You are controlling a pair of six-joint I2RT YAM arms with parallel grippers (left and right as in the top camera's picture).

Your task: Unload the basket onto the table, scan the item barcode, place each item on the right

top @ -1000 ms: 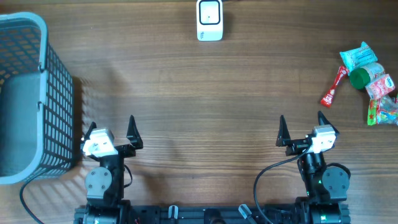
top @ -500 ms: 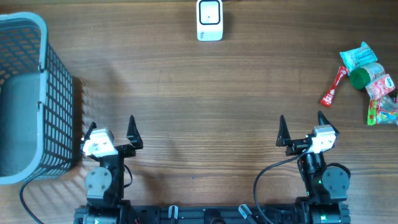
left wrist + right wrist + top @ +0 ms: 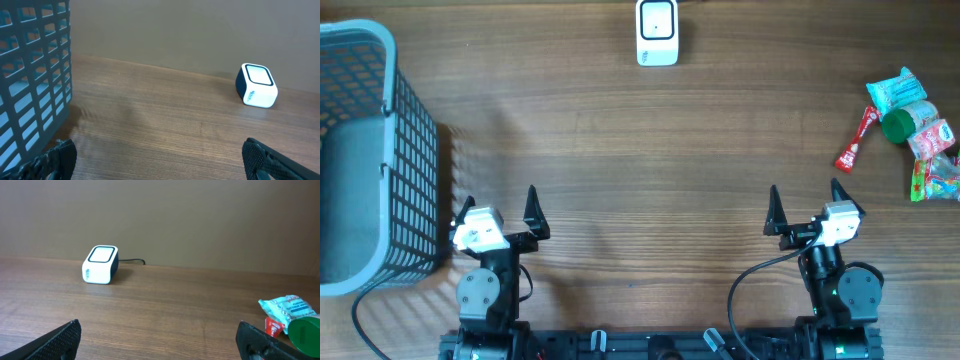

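Wood-grain table (image 3: 640, 150), boxy white scanner (image 3: 657, 32)

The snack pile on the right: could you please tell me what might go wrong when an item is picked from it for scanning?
1. The pile is tightly clustered, so the open right hand may catch two items at once or scatter the neighbours.
2. The red stick lies flat on the wood, so the fingers could slip off it.
3. No barcode shows from above, so an item may reach the scanner facing the wrong way.
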